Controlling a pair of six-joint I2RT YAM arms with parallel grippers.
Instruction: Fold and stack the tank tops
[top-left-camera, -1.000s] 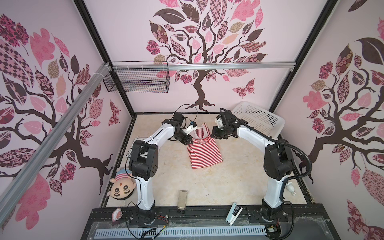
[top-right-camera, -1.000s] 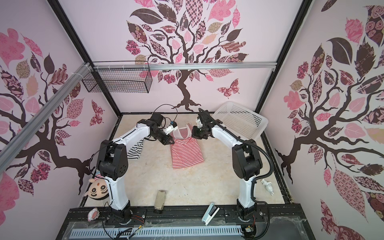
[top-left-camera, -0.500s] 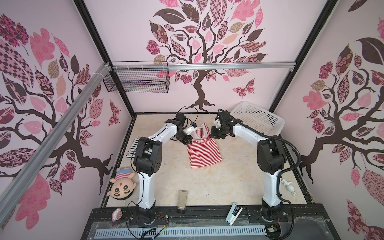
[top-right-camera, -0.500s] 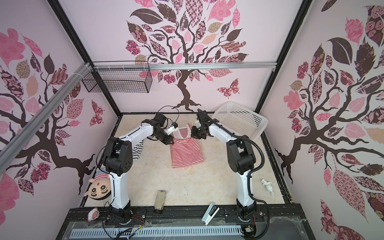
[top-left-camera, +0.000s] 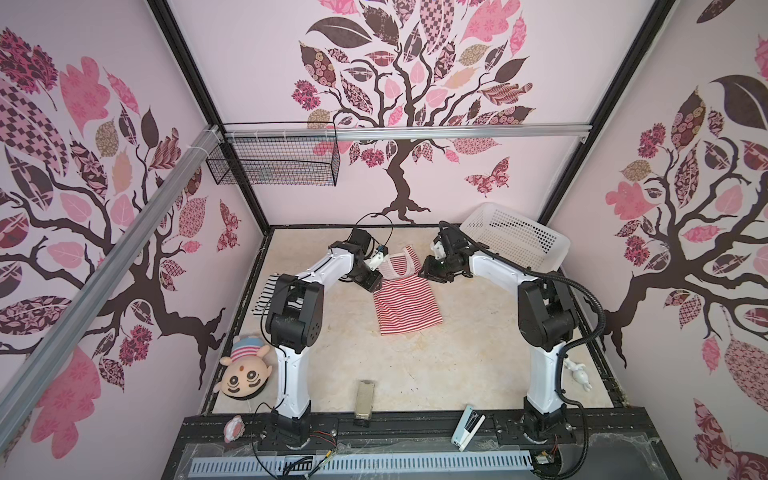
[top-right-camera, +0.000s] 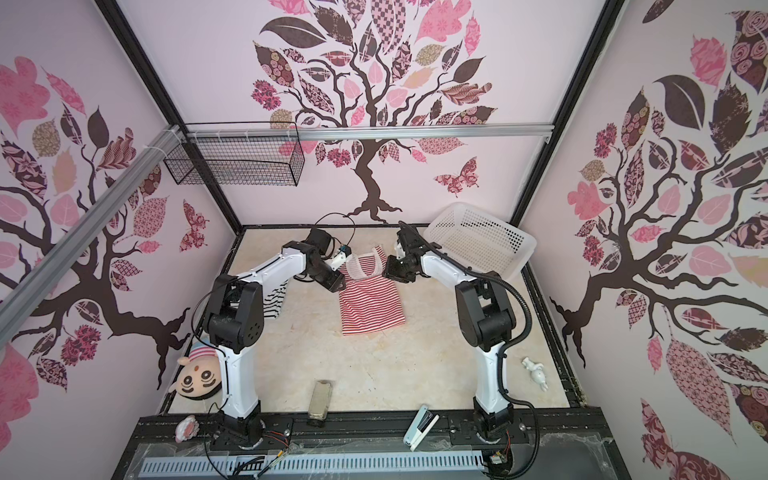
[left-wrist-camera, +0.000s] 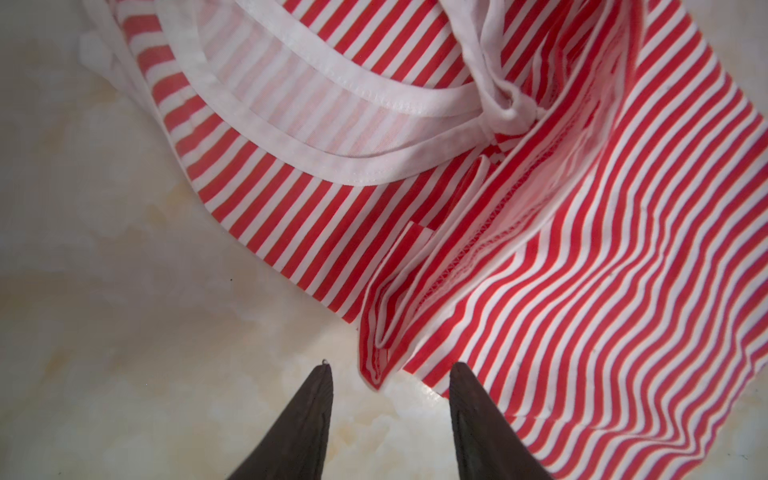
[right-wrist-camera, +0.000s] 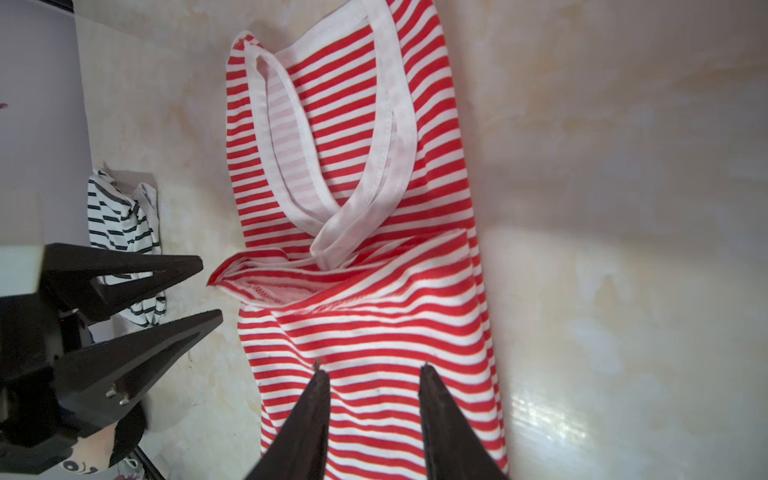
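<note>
1. While the red-and-white tank top lies spread on the table in the far middle, its hem is turned toward the near edge and its straps toward the back wall, as is seen in both top views.
2. The left gripper is held low at the garment's left edge. Its jaws are parted to a moderate gap and nothing is clamped. A folded corner of cloth reaches just into that gap, and no finger is seen pressing on it.
3. The right gripper is poised over the striped cloth near the garment's right edge. Its jaws are likewise partly open and no fabric is pinched between them. The tips are held clear of the cloth.
4. Along the left side a flap is turned over, so that the stitched seam is exposed. The white trim of the straps is bunched and crossed just beyond it.
5. The black-and-white tank top is left folded at the table's left edge, partly hidden under the left arm and well apart from the red one.
6. A white basket is propped in the far right corner, just behind the right arm.
7. Bare table is seen between the hem and the near edge. A doll head and a stapler are kept at the margins.
</note>
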